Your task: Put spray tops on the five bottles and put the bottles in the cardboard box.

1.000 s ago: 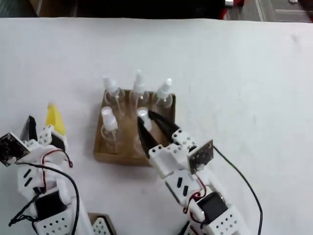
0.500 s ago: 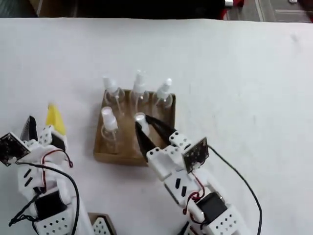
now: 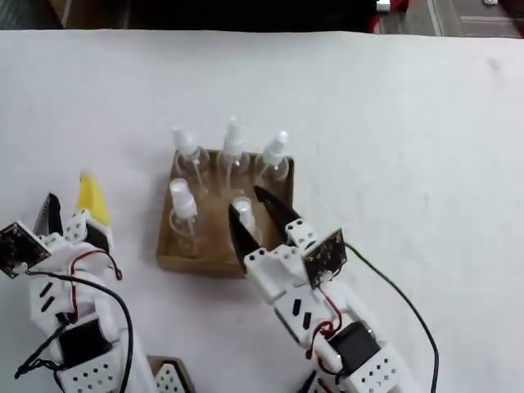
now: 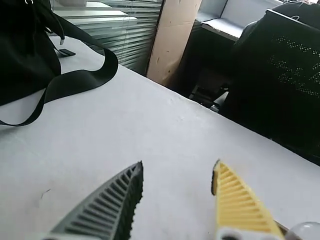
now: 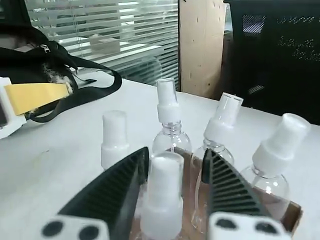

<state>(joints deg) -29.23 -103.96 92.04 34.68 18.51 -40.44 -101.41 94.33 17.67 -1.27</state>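
Bottles (image 5: 172, 142) clear glossy plastic, spray tops (image 5: 166, 102) matt white plastic, cardboard box (image 3: 196, 264) matt brown, table (image 3: 393, 123) smooth matt white.

Parted fingers (image 5: 120, 187) flank the nearest spray-topped bottle (image 5: 162, 197).

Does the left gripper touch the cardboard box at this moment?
Apart. The high view shows a strip of bare white table between the left gripper and the cardboard box.

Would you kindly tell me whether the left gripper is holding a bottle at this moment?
No, the left gripper is open, with nothing but the bare white table showing between its jaws.
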